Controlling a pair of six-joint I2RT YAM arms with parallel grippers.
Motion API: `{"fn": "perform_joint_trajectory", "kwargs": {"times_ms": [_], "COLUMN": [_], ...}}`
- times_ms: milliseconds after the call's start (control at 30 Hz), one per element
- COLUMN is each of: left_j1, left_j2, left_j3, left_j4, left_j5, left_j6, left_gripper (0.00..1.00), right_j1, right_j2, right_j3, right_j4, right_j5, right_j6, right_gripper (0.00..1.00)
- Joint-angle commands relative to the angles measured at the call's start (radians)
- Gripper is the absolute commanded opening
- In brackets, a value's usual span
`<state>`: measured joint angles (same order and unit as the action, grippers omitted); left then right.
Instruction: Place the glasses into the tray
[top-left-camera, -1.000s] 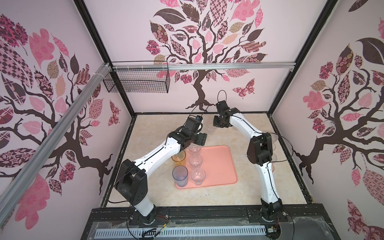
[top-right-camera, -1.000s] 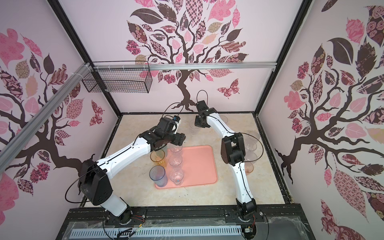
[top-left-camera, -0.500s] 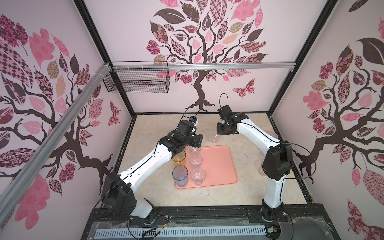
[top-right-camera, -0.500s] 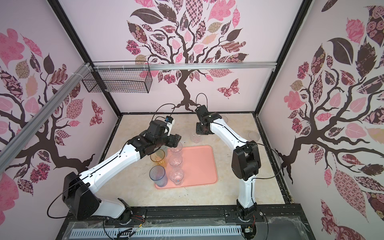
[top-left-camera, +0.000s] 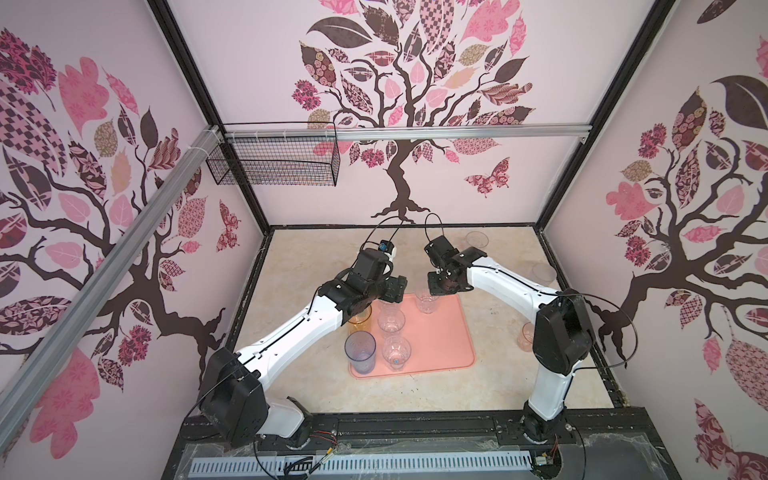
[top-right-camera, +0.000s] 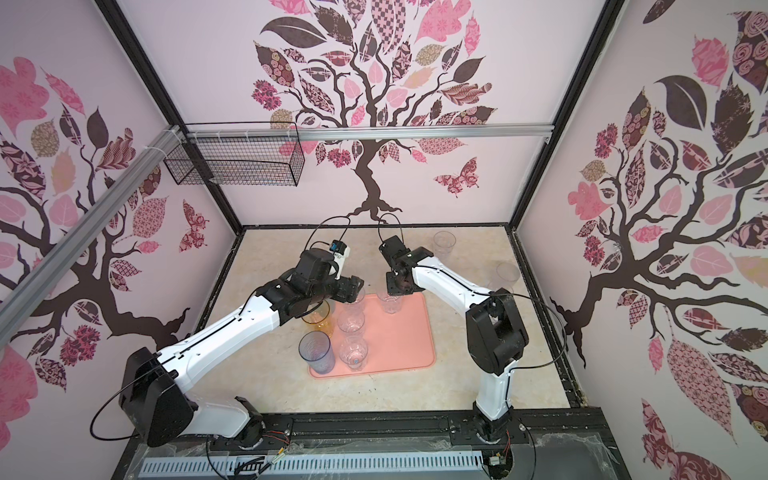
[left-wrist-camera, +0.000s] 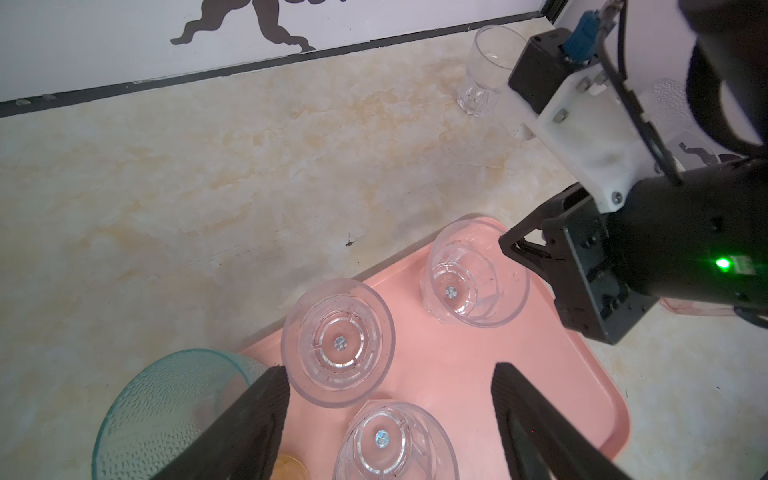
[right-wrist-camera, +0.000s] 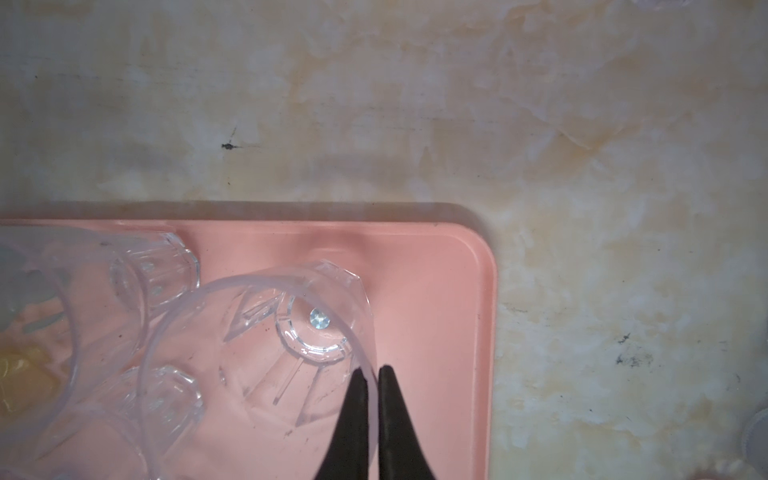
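Right tool (right-wrist-camera: 372, 372) swinging nearer, now pinching glass (right-wrist-camera: 291, 332) rim at tray's (right-wrist-camera: 436, 270) far end; left tool (left-wrist-camera: 390, 372) hovering wide open, empty.

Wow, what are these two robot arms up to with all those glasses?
The two arms are gathering drinking glasses onto a pink tray. The right gripper is pinching the rim of a clear faceted glass near the tray's far edge. The left gripper hovers open above clear glasses already on the tray, near a blue one and an amber one. Others wait on the table, such as the glass by the back wall.
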<state>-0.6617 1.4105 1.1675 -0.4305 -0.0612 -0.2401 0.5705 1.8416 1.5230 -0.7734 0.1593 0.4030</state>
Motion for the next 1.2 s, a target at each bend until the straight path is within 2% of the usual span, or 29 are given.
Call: {"fn": "perform_joint_trajectory", "kwargs": {"times_ms": [0, 767, 1033, 1167], "left_j1": [-0.009, -0.018, -0.019, -0.018], "left_j2": [-0.017, 0.000, -0.003, -0.016], "left_j3": [-0.035, -0.040, -0.043, -0.048], "left_j4": [0.031, 0.032, 0.029, 0.035], "left_j5": [0.010, 0.007, 0.000, -0.014], "left_j6": [-0.019, -0.018, -0.016, -0.015], "left_gripper": [0.81, 0.81, 0.81, 0.81], "right_j1": [-0.001, 0.008, 0.008, 0.008], "right_j2": [0.010, 0.085, 0.070, 0.030], "right_j3": [0.022, 0.014, 0.033, 0.056], "right_j4": [0.027, 0.076, 0.063, 0.040], "right_j5": [-0.002, -0.049, -0.057, -0.057], "right_j6": [0.002, 0.012, 0.019, 0.021], "right_gripper": [0.00, 0.00, 0.10, 0.18]}}
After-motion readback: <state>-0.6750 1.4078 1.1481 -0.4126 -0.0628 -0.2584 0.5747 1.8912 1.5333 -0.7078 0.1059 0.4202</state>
